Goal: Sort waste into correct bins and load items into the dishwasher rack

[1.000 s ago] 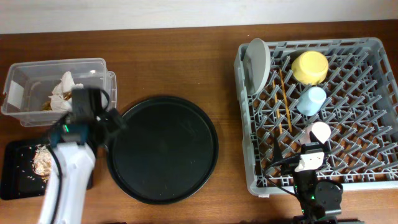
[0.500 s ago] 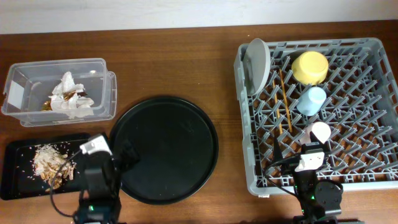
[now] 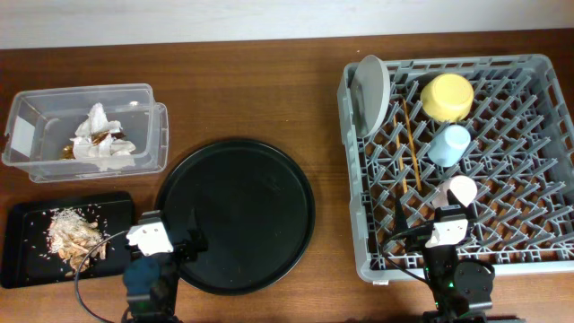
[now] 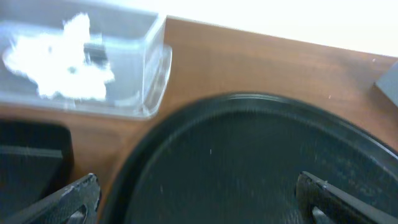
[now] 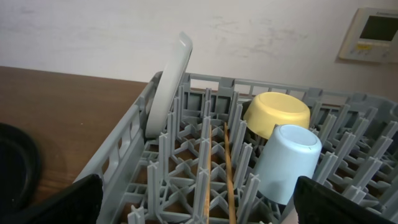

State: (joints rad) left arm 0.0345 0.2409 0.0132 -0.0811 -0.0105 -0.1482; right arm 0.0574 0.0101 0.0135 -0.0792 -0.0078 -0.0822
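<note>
Left end effector: released, fingers spread wide, low at the near edge of the tabletop, facing across the round black tray.
Right end effector: released, fingers wide apart, low at the near side of the dishwasher rack, facing into it.
Shallow black rectangular tray, near left: holds a heap of beige-brown food scraps.
Clear plastic tub, behind the black rectangular tray: holds crumpled white napkins.
Dishwasher rack, right side of the tabletop, contents from the near side:
- pink cup, nearest the right arm
- two chopsticks, lying lengthwise among the pegs
- light-blue cup, mouth down, just right of the chopsticks
- yellow bowl, upturned, behind the light-blue cup
- grey-white plate, on edge in the far left corner
</note>
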